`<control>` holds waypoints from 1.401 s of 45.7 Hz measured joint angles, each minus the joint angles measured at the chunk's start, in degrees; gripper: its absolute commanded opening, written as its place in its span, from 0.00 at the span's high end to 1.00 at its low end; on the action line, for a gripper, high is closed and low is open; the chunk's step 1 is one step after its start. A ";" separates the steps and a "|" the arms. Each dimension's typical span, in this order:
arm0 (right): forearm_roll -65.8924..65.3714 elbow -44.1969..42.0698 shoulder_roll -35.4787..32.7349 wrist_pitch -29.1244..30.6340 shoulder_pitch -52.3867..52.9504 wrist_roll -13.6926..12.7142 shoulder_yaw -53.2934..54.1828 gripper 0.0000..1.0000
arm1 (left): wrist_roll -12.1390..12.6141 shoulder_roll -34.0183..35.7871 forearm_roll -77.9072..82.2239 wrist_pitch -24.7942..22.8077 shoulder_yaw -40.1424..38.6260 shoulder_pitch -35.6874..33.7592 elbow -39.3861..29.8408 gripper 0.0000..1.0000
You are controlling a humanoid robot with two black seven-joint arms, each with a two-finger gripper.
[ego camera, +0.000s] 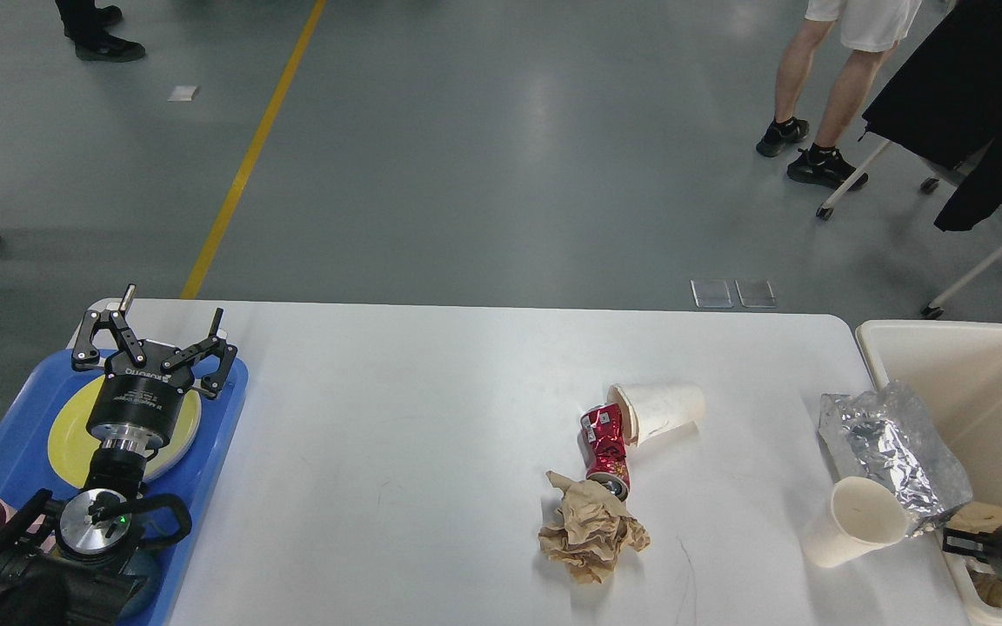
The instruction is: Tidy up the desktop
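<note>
Litter mid-desktop (431, 452) looks light, crushable: pinch the paper wad (592, 532) anywhere. Left gripper (157, 335) fingers spread; right gripper (958, 543) unclear.

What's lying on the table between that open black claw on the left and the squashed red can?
Nothing: in the head view, only bare desktop separates the left claw from the can.

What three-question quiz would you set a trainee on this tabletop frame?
1. True or false: the crushed red can lies between the tipped paper cup and the crumpled brown paper.
2. What lies under the left gripper? A) foil B) yellow plate C) cream bin
3. How many paper cups lie on the desktop?

Key: 1 true; 2 B, the yellow plate in the blue tray; 3 two, the second near the foil.
</note>
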 measured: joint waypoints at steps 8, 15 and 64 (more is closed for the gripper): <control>-0.01 0.03 -1.16 0.02 0.36 0.01 -0.07 0.00 | 0.00 0.00 0.00 0.00 0.00 0.00 0.00 0.03; -0.01 0.30 -3.27 0.02 1.13 -0.04 -0.03 0.00 | 0.00 0.00 0.00 0.00 0.00 0.00 0.00 0.03; -3.67 46.60 -5.33 39.01 76.13 -3.29 -28.95 0.00 | 0.00 -0.02 0.00 -0.07 0.00 0.00 -0.05 0.03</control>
